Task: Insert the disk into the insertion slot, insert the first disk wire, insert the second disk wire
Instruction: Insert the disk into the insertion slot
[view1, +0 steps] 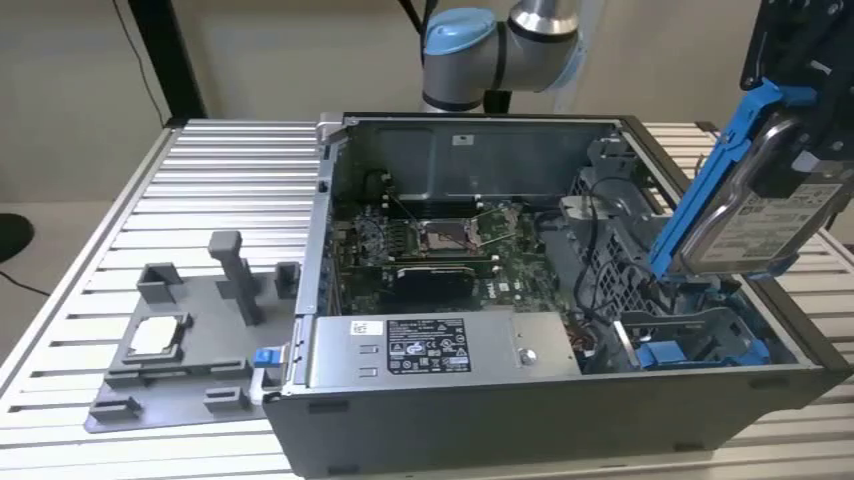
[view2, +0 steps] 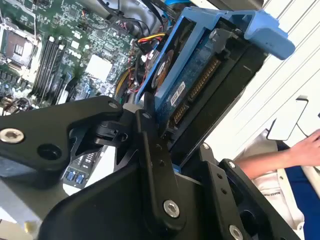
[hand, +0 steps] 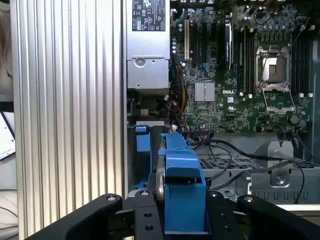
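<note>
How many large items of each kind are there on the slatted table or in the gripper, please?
Open computer case: 1
Grey fixture plate: 1
Disk, held by the gripper: 1
Total: 3

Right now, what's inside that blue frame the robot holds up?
A disk sits in the blue frame. Its labelled face shows in the exterior view; the frame's rails cover its long edges.
</note>
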